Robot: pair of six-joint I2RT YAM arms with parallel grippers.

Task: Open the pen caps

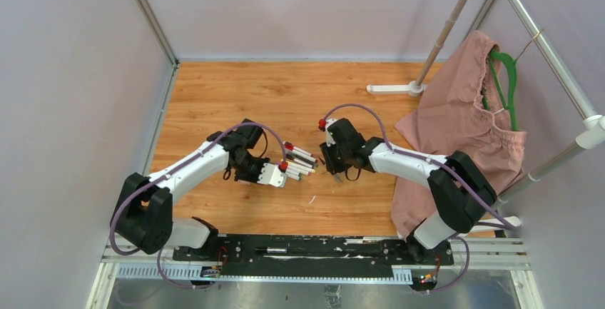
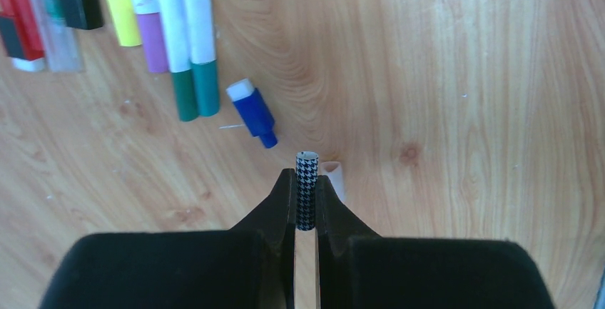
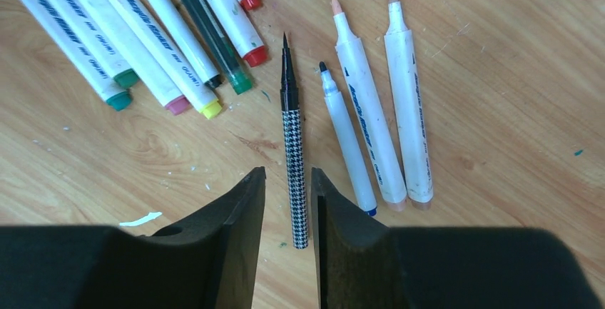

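Observation:
My left gripper (image 2: 306, 177) is shut on a short black-and-white houndstooth pen cap (image 2: 306, 193) and holds it above the wood. A loose blue cap (image 2: 252, 111) lies just ahead of it, and a pale cap (image 2: 335, 178) lies beside the right finger. My right gripper (image 3: 288, 173) is open, its fingers either side of the uncapped houndstooth pen (image 3: 295, 159) lying on the table. Three uncapped white markers (image 3: 371, 116) lie to its right. Capped markers with red, green, yellow and pink caps (image 3: 150, 45) lie at upper left. In the top view both grippers, left (image 1: 250, 175) and right (image 1: 335, 172), flank the pen pile (image 1: 300, 160).
A pink garment (image 1: 464, 130) on a green hanger hangs from a metal rack (image 1: 549, 52) at the right, close to the right arm. The rack's white foot (image 1: 392, 88) rests on the wooden table at the back. Grey walls enclose the left and rear.

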